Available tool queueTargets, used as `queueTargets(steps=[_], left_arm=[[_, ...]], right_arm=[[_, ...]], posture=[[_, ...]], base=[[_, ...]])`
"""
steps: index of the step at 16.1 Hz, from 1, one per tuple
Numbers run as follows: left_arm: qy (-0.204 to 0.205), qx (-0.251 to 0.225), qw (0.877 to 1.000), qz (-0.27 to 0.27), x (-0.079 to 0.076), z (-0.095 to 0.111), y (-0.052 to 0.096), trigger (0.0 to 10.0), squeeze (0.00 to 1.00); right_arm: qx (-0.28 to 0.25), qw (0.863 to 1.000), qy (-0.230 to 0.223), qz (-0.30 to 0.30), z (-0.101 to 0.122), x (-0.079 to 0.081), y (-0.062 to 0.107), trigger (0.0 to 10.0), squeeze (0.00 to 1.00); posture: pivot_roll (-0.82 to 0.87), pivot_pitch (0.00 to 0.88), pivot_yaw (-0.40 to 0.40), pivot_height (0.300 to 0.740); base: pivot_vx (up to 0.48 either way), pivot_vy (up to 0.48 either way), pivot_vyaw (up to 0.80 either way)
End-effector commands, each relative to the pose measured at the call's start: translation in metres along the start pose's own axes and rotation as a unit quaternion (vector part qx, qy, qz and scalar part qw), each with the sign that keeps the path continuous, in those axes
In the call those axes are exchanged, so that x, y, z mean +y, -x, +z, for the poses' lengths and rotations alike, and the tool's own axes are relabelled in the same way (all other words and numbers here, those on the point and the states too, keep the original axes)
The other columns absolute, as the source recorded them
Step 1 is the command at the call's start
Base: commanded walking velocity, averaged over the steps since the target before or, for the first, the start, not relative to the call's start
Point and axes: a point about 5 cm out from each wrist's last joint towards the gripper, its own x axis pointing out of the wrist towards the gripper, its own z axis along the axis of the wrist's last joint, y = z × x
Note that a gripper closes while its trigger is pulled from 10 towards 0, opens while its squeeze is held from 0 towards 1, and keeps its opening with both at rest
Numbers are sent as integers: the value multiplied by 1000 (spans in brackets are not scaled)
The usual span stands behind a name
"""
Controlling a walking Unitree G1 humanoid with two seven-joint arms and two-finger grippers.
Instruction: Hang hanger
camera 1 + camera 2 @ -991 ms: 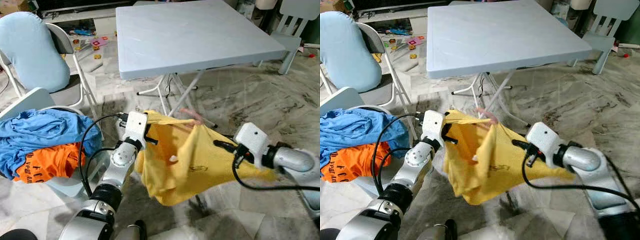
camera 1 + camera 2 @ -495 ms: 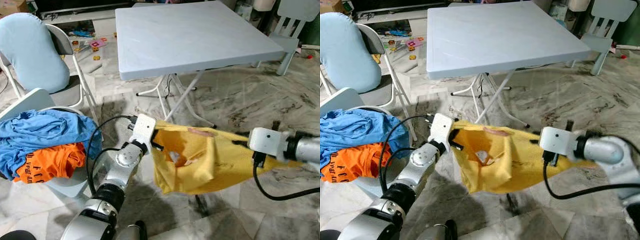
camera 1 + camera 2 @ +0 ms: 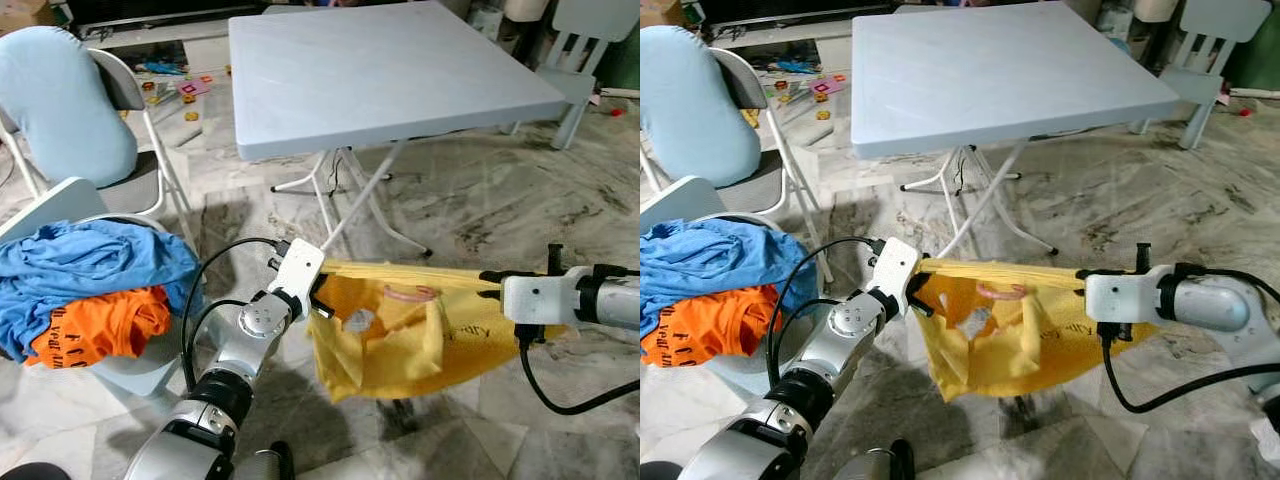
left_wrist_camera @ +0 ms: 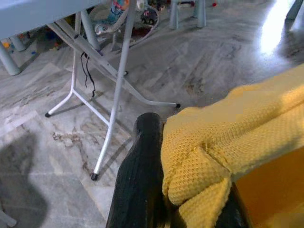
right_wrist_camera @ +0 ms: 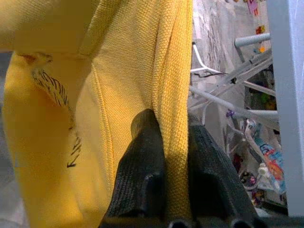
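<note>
Head view: I hold yellow shirt stretched taut between both fingers, long axis running left-right, hanging in front of table. Pink hanger that I can make out inside the shirt.

Left wrist: left gripper clamped on shirt edge.

Right wrist: right gripper pinching shirt fold.

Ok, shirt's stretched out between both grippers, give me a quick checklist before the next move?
1. Left gripper clamped on the yellow shirt: ok, fabric is bunched between its fingers.
2. Right gripper clamped on the shirt: ok, a fold is pinched between its fingers.
3. Top edge taut between the grippers: ok, it runs nearly straight.
4. Shirt off the floor: ok, it hangs free.
5. Pink hanger seated in the collar: cannot tell.
6. Distance from the table: ok, the shirt is in front of it.
</note>
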Motion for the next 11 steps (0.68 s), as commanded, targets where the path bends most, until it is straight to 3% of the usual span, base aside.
queueTargets(steps=[1,2,3,4,5,6,7,8,9,10,11], left_arm=[[17,4,998,66,27,-7,10,10000,0],[28,-8,997,65,24,-3,9,9176,0],[39,-16,997,60,19,-1,8,7647,0],[49,-21,998,37,9,-1,8,3333,0],[52,-18,998,8,2,-4,9,902,0],[50,-13,998,-18,-2,-6,10,824,0],[50,-12,998,-25,-3,-6,10,824,0],[31,-6,998,-63,-4,-7,11,3569,0],[30,0,997,-67,-3,-7,12,4118,0],[31,4,997,-67,-1,-8,13,7569,0],[36,10,996,-75,-2,-10,13,9490,0]], right_arm=[[45,997,-31,-46,-17,-16,16,10000,0],[35,997,-50,-51,-16,-11,10,10000,0],[22,997,-61,-45,-13,-4,4,10000,0],[-11,997,-70,-16,-6,14,-3,10000,0],[-26,998,-62,15,-2,25,-4,10000,0],[-25,998,-52,39,-4,30,0,10000,0],[-23,998,-49,45,-5,30,1,10000,0],[-4,997,-31,75,-14,24,17,10000,0],[4,995,-28,95,-17,19,30,10000,0],[-5,993,-40,108,-17,14,40,10000,0],[-26,991,-58,121,-15,6,54,10000,0]], posture=[[-63,104,50,740],[-59,103,47,740],[-56,103,48,740],[-52,103,52,740],[-54,103,59,740],[-54,103,59,740],[-54,103,59,740],[-58,103,63,740],[-62,102,62,740],[-63,102,63,740],[-65,101,61,740]], base=[[0,0,0],[0,0,0],[0,0,0],[0,0,0],[0,0,0],[0,0,0],[0,0,0],[0,0,0],[0,0,0],[0,0,0],[0,0,0]])
